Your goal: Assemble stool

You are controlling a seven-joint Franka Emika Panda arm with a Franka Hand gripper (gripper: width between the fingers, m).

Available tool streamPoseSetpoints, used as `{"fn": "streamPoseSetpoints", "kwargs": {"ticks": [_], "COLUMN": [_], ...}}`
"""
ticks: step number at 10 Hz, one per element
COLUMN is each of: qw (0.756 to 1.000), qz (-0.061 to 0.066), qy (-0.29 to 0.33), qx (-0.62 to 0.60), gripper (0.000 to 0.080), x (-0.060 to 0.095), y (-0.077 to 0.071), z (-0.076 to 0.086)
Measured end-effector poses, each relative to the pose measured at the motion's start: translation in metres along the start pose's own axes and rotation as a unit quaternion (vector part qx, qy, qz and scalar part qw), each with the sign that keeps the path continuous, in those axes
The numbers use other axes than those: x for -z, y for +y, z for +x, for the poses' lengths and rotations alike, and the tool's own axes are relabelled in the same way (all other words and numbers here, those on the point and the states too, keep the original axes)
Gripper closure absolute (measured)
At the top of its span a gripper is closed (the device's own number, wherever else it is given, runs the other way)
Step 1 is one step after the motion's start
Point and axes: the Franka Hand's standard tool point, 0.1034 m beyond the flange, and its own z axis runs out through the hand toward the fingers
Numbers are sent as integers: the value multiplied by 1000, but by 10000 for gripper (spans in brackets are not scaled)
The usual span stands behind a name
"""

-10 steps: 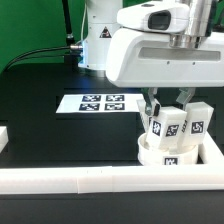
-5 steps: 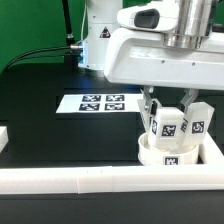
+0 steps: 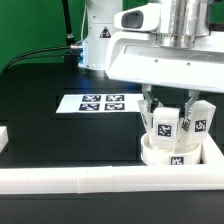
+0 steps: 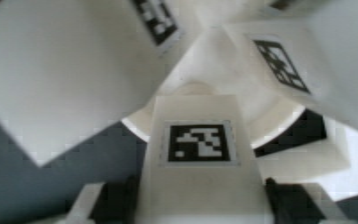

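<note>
Pincer (image 3: 166, 104) sits right above the round seat disc (image 3: 172, 152), its fingers pinching a tagged stool leg (image 3: 165, 125) standing upright on it.

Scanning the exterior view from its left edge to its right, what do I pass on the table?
Short white rail end → marker board → stool seat disc with tagged legs standing in it → right border rail.
</note>
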Motion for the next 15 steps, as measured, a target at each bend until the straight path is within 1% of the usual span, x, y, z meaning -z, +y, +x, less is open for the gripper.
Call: {"fn": "streamPoseSetpoints", "kwargs": {"ticks": [2, 3, 5, 7, 8, 9, 11, 12, 13, 14, 15], "qw": [995, 991, 975, 951, 942, 923, 901, 899, 903, 906, 911], "qz": [6, 7, 9, 9, 11, 14, 17, 17, 18, 19, 28], "qy": [-5, -6, -8, -11, -15, -21, -28, -29, -29, -28, -31], "qx": [-97, -131, -221, -309, -335, -385, -432, -436, -428, -421, -409], "gripper": [461, 461, 461, 461, 461, 461, 461, 381, 249, 249, 170], "x": [0, 0, 0, 0, 0, 0, -1, -1, -1, 0, 6], "y": [-2, -2, -5, -8, -7, -8, -8, -9, -9, -9, -10], "z": [-1, -2, -2, -1, -1, -1, -1, -2, -2, -2, 2]}}
